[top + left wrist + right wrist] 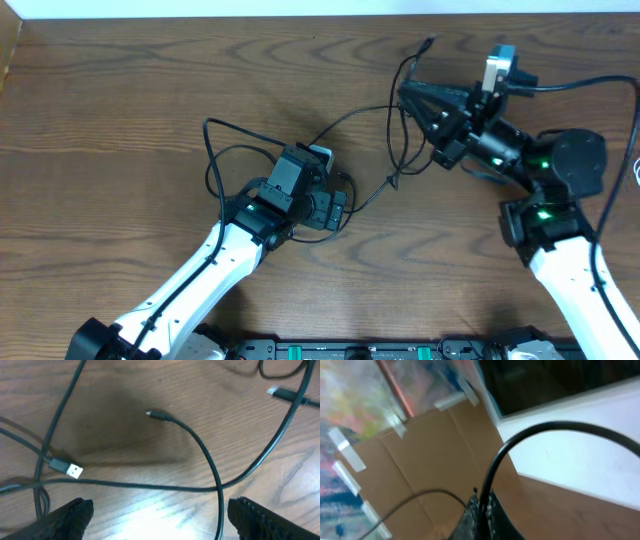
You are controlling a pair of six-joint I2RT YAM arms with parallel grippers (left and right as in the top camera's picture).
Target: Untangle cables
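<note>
Beneath the spread-apart left gripper lie the cables; the right gripper is clamped on one.

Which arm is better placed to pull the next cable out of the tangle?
Right, probably. The right gripper is shut on a black cable, ready to draw it out; the left gripper hangs open above the USB plug, gripping nothing.

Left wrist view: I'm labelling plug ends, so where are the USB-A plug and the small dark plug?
USB-A plug (74, 470), left wrist view, on its silver shell.
small dark plug (159, 415), left wrist view, on its body.
</note>
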